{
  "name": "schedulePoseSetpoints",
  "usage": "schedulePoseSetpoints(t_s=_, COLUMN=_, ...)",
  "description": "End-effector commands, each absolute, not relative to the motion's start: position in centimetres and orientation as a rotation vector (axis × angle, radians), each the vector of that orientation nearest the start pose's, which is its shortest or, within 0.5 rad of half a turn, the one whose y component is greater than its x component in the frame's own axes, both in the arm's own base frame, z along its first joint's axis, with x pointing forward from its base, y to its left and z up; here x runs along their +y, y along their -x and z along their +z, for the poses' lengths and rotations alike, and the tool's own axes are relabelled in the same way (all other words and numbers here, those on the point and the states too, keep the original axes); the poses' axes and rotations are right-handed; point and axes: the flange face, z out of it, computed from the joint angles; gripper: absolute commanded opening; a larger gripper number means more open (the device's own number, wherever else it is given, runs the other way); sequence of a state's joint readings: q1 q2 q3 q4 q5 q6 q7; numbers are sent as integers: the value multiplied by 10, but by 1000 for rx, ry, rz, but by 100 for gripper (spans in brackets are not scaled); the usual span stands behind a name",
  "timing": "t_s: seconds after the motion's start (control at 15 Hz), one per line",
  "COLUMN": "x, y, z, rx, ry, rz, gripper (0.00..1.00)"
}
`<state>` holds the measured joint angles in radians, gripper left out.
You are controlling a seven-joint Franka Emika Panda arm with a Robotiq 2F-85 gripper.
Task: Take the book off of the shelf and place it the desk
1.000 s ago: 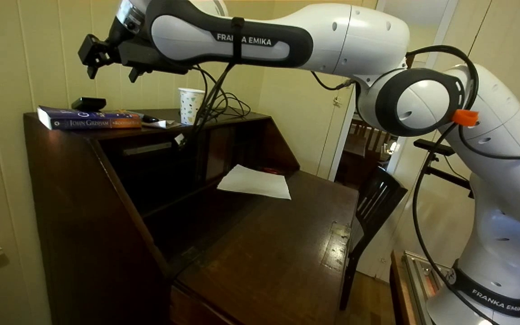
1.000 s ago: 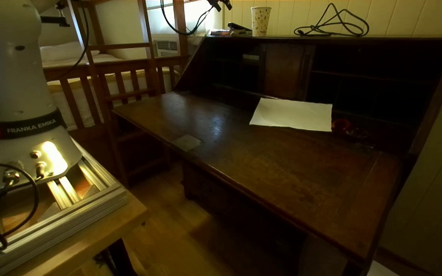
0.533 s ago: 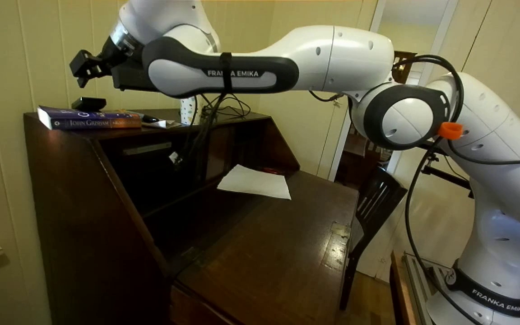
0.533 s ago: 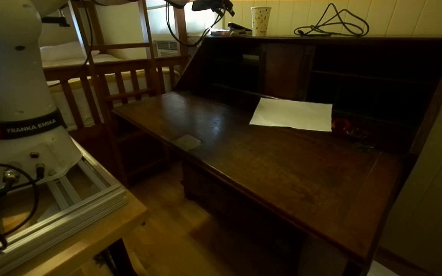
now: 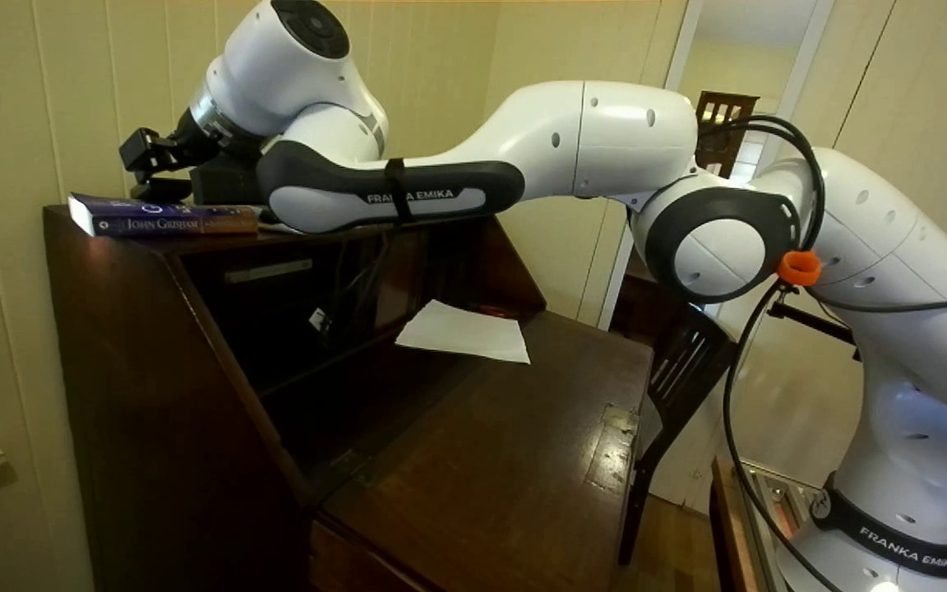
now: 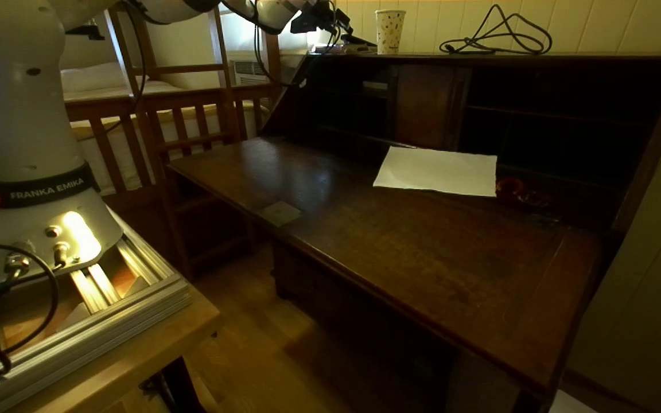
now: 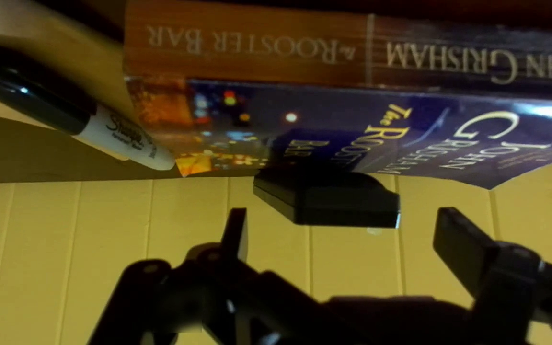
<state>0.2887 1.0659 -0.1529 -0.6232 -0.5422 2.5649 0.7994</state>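
Note:
The book (image 5: 165, 220) lies flat on the left end of the shelf, the cabinet's top board (image 6: 594, 57). Its orange and purple spine and cover fill the top of the wrist view (image 7: 304, 115). A flat black object (image 7: 343, 203) rests on its cover, also seen in an exterior view (image 5: 161, 191). My gripper (image 7: 343, 227) is open and empty, low over the book. In the wrist view the black object appears between the fingertips; I cannot tell if they reach around it. The gripper also shows in an exterior view (image 5: 143, 168). The desk (image 5: 482, 460) spreads lower down.
A white paper sheet (image 6: 436, 171) lies on the desk beside a red item (image 6: 511, 188). A paper cup (image 6: 389, 31) and a cable (image 6: 497, 43) stand on the top board. A marker (image 7: 118, 129) lies beside the book. A chair (image 5: 691, 362) stands past the desk.
The arm and gripper have come down toward the book and the black object, shifting slightly left in an exterior view. The forearm now hides the cup there. The book and black object have not moved.

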Motion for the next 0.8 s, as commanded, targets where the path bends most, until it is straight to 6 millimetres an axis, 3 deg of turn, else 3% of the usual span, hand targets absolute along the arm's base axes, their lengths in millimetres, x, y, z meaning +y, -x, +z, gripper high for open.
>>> schedulePoseSetpoints(t_s=0.0, x=215, y=-819, z=449, rx=352, ry=2777, rz=-1694, gripper=100)
schedulePoseSetpoints(t_s=0.73, x=224, y=-818, z=432, rx=506, ry=2795, rz=-1798, gripper=100)
